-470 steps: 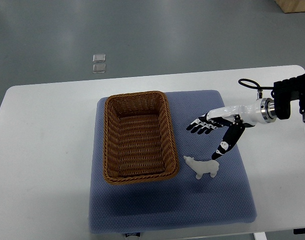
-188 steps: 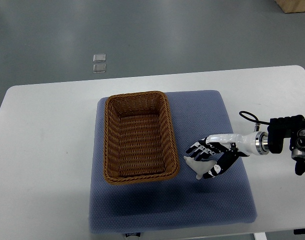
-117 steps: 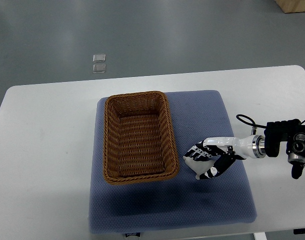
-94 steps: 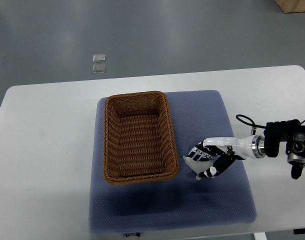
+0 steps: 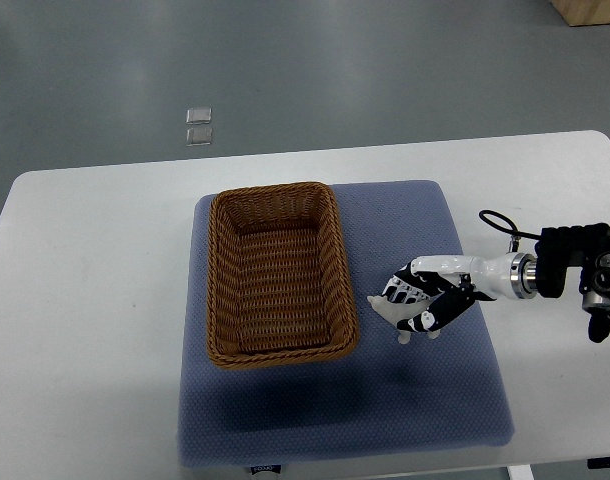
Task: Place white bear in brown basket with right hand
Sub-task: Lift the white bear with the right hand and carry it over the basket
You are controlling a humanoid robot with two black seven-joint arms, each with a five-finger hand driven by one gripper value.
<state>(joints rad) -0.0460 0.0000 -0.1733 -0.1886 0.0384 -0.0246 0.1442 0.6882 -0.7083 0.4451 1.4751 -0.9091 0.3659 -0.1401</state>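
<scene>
The white table point(image 5: 95, 260) carries a blue cushion mat point(image 5: 425, 400). On the left half of the mat stands the brown wicker basket point(image 5: 217, 280), rectangular, with nothing visible inside it.

Just right of the basket's near right corner is the white bear point(image 5: 388, 312). Its head, its feet and the middle of its body show; the rest is covered by the right hand point(image 5: 422, 305). Whether the bear rests on the mat or is raised clear of it cannot be told from this view.

The right hand enters from the right edge, wrist and forearm lying low over the white table, right of the mat. Its fingers point(image 5: 403, 291) are curled over the bear from the far side, with the thumb closing from the near side, so the toy is pinched between them. The left hand is not in view.

Hazards, as judged from this position:
- The grasp covers only part of a small, smooth toy. It may slip or rotate out during the lift.
- The basket wall stands close on the left. A low transfer could strike the rim and dislodge the bear or push the basket.
</scene>
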